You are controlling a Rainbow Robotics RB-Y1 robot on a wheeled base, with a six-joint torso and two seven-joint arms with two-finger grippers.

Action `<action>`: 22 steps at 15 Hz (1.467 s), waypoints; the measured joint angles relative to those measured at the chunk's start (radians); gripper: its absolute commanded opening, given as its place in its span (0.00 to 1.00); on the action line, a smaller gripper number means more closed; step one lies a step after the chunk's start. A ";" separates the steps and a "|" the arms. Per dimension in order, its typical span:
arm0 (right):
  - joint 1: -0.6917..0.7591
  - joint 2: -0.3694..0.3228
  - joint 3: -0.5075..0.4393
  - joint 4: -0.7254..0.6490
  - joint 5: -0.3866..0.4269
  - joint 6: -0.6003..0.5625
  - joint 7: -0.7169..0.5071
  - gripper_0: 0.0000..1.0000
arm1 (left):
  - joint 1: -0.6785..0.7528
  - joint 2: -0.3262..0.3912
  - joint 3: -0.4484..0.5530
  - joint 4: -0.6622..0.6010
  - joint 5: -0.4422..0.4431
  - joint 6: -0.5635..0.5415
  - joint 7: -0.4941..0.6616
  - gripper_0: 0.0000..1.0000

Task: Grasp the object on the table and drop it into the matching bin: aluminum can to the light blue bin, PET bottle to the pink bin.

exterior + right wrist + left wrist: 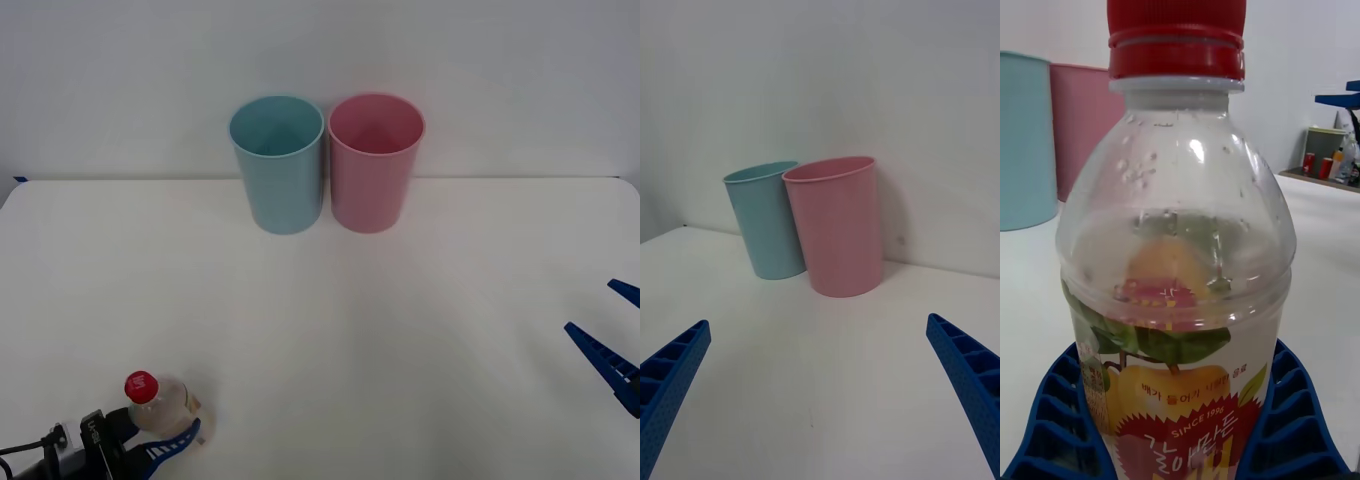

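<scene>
PET bottle (160, 402), red cap up and long axis upright, stands at the near left corner of the white surface (400, 350), with the left gripper (165, 443) around its lower body. From the left wrist camera the blue ribbed fingers (1060, 420) hug both sides of the label, so I judge them clamped on it. The pink bin (375, 160) waits at the far edge, ahead and to the right of the bottle, touching or nearly touching the light blue bin (278, 162), which sits nearer the bottle's side. So the carry must pass the blue one. The right gripper (610, 335) hovers at the right edge, fingers spread wide, well away.
</scene>
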State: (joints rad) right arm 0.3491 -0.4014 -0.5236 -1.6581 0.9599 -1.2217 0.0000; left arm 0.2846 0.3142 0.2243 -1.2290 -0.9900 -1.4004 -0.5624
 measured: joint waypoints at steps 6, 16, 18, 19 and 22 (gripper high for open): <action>0.000 0.000 0.000 0.000 0.000 0.000 0.000 1.00 | 0.008 0.000 -0.008 -0.056 0.085 0.101 0.026 0.00; 0.000 0.000 0.000 0.000 0.000 0.000 0.000 1.00 | 0.061 0.001 -0.063 -0.415 0.201 0.474 0.216 0.00; 0.000 0.000 0.000 0.000 0.000 0.000 0.000 1.00 | 0.063 0.001 -0.053 -0.471 0.201 0.508 0.276 0.00; 0.000 0.000 0.000 0.000 0.000 0.000 0.000 1.00 | 0.063 0.001 -0.045 -0.493 0.201 0.516 0.303 0.00; 0.000 0.000 0.000 0.000 0.000 0.000 0.000 1.00 | 0.048 0.002 -0.036 -0.551 0.178 0.532 0.389 0.00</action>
State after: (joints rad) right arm 0.3491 -0.4014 -0.5236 -1.6581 0.9599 -1.2217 0.0000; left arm 0.3328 0.3159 0.1885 -1.7804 -0.8125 -0.8682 -0.1730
